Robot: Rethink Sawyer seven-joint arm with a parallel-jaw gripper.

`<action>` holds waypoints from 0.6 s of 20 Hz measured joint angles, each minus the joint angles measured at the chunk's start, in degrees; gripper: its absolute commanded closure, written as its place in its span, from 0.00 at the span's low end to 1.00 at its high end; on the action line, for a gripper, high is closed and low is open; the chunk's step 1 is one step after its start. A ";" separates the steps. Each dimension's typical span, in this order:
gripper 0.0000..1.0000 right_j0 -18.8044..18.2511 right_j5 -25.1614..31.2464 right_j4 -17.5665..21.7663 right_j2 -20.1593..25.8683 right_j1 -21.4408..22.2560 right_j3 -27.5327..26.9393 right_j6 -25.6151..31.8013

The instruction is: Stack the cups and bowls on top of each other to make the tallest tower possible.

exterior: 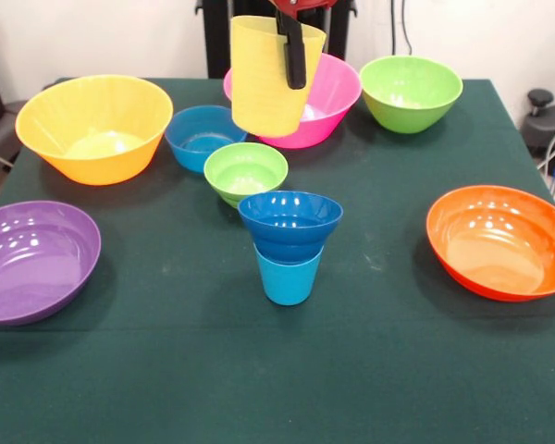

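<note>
So the big stuff first: the green tabletop (166, 388) is ringed with the larger bowls: yellow-orange bowl (94, 127) far left, purple bowl (32, 261) near left, pink bowl (328, 102) at the back, green bowl (410, 92) beside it, orange bowl (501, 240) on the right. All glossy plastic, so I'd guess light, stiff and pretty slick. A thin rim pinch is probably the only way to lift those.

Smaller ones: a light blue bowl (203, 137) and a lime green bowl (246, 171) sit near each other, left of centre.

The tower so far is a dark blue bowl (289, 225) sitting in the mouth of a light blue cup (288, 276), mid-tabletop. Narrow base, wide top, so it looks tippy to me.

The yellow cup (264, 79) is up in the air, above and behind the tower, tilted a bit. The hand (294, 51) comes down from the top edge and is clamped on the cup's wall at the rim, one dark finger showing on the outside. Thin walls probably flex, so a gentle squeeze seems right, and it needs levelling before it goes down on that dark blue bowl.
</note>
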State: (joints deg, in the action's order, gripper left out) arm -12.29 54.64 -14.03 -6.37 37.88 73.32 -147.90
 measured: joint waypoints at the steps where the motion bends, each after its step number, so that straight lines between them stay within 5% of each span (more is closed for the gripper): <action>1: 1.00 -0.18 0.86 0.56 0.16 0.09 -0.34 0.06; 12: 1.00 -2.73 8.29 5.80 1.76 0.92 -2.73 1.36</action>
State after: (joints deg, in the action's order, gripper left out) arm -15.02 62.93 -8.23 -4.61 38.80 70.58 -146.54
